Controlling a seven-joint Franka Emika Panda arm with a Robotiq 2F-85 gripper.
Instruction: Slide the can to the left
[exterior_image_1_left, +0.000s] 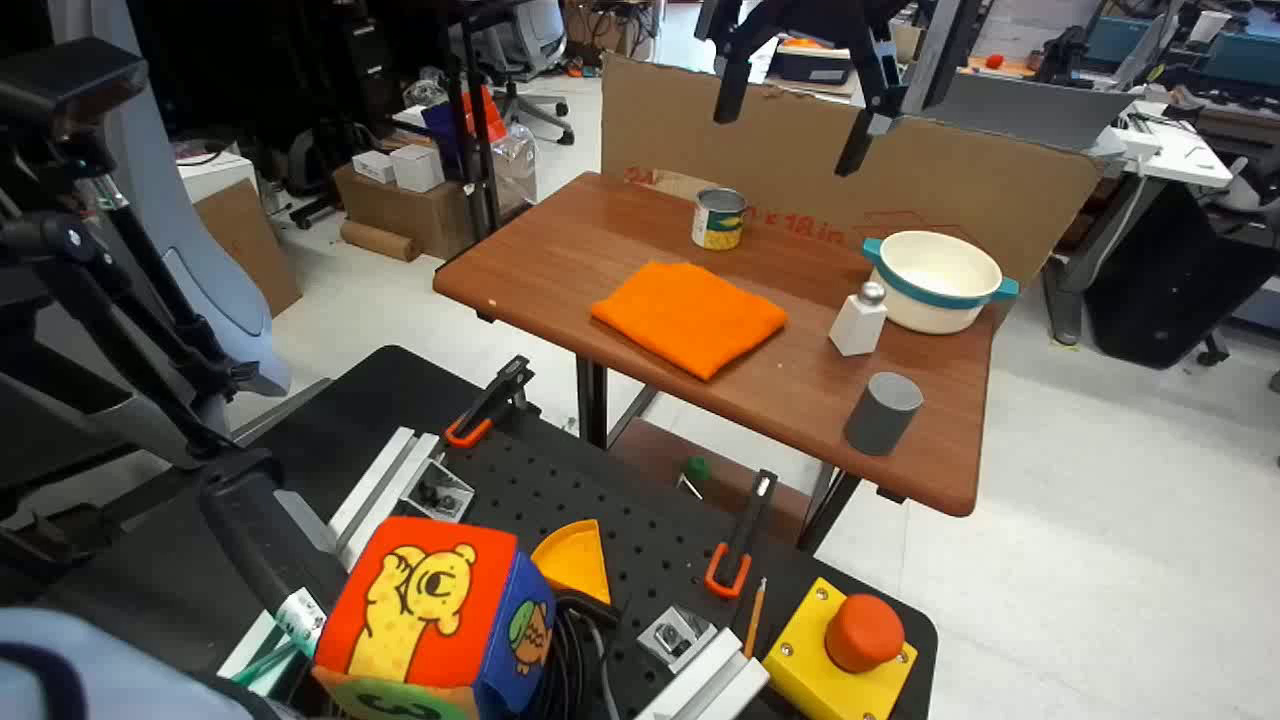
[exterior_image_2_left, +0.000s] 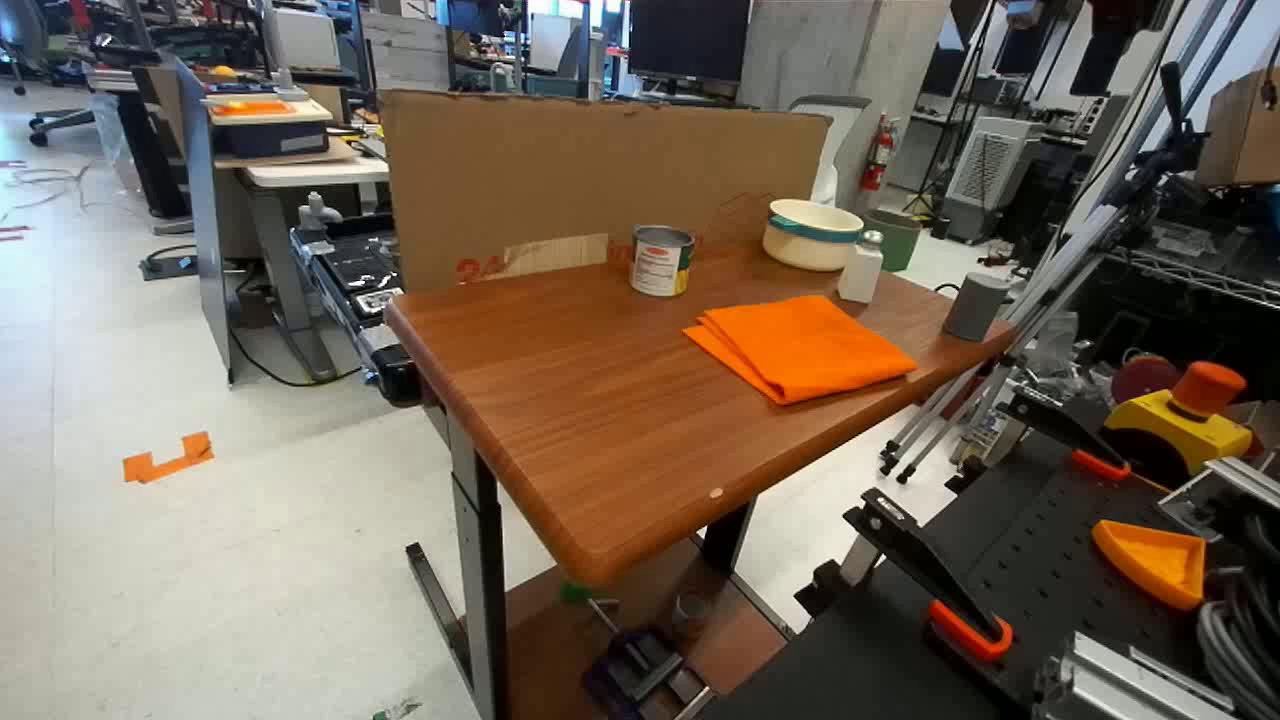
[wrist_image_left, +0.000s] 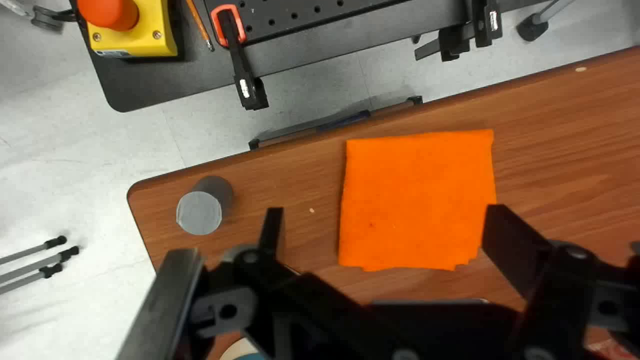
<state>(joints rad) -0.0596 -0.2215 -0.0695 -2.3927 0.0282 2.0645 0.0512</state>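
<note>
The can (exterior_image_1_left: 719, 225) is a short tin with a yellow and green label and a silver metal rim. It stands upright on the brown table (exterior_image_1_left: 560, 245), near its back edge. It also shows in an exterior view (exterior_image_2_left: 660, 263), with its white label side towards the camera. My gripper (exterior_image_1_left: 790, 137) is open and empty. It hangs high above the back of the table, apart from the can and to the right of it in that view. In the wrist view the open fingers (wrist_image_left: 385, 212) are above the orange cloth, and the can cannot be made out there.
A folded orange cloth (exterior_image_1_left: 690, 318) lies in front of the can. A white bottle (exterior_image_1_left: 857, 325), a cream pot with teal handles (exterior_image_1_left: 935, 315) and a grey cup (exterior_image_1_left: 880, 418) stand to the right. A cardboard sheet (exterior_image_1_left: 670, 120) rises behind the table's back edge.
</note>
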